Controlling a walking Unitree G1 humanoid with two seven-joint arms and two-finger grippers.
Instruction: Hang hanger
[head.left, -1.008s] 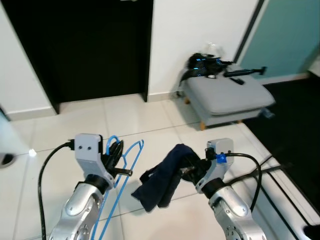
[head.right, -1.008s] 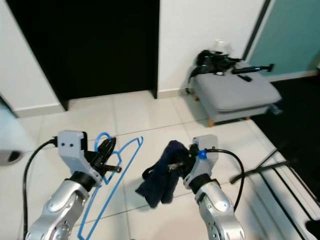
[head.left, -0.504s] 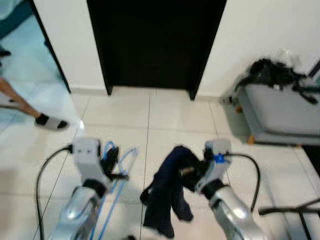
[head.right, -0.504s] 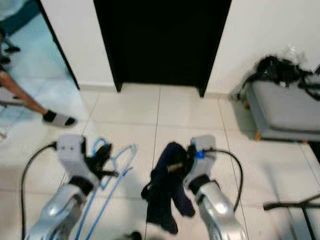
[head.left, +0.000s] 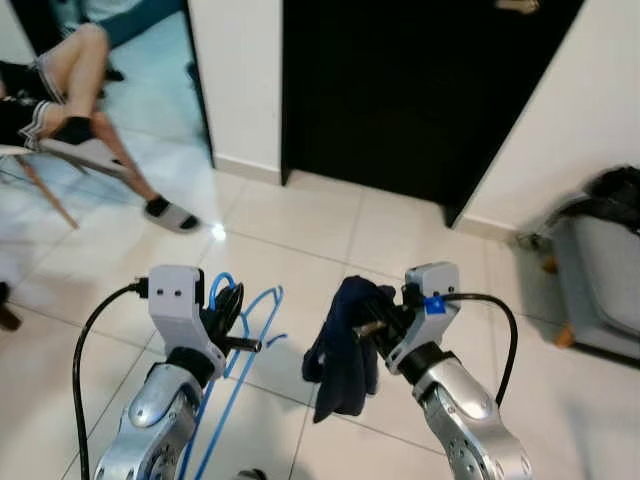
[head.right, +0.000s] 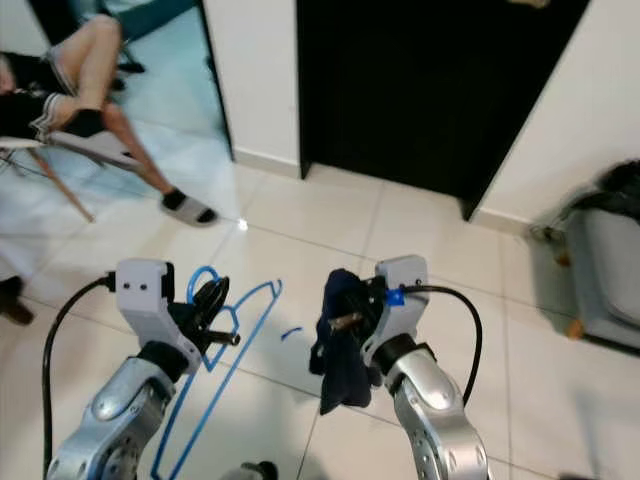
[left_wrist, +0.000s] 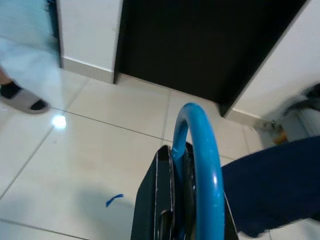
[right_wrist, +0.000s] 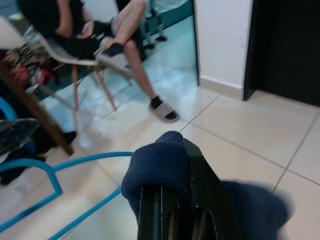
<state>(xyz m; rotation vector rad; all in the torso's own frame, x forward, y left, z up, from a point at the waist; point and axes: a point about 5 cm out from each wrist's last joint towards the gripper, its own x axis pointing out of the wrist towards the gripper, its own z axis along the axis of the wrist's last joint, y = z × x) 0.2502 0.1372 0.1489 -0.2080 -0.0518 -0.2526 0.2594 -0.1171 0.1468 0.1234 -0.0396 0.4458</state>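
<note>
I hold a blue hanger in my left gripper and a dark cloth in my right, facing a dark doorway.

My left gripper (head.left: 232, 318) is clenched on the hook of the hanger (head.left: 243, 352), whose thin blue frame hangs down over the white tile floor (head.left: 290, 235). My right gripper (head.left: 372, 327) grasps the navy cloth (head.left: 343, 345), which droops below it, just beside the hanger without touching it. Ahead stands the doorway (head.left: 400, 90) between white walls. To my left a person (head.left: 70, 95) sits on a chair (head.left: 45, 170), one leg stretched out, a sandal on the foot. At far right is a grey seat (head.left: 600, 280) with dark items on top.
</note>
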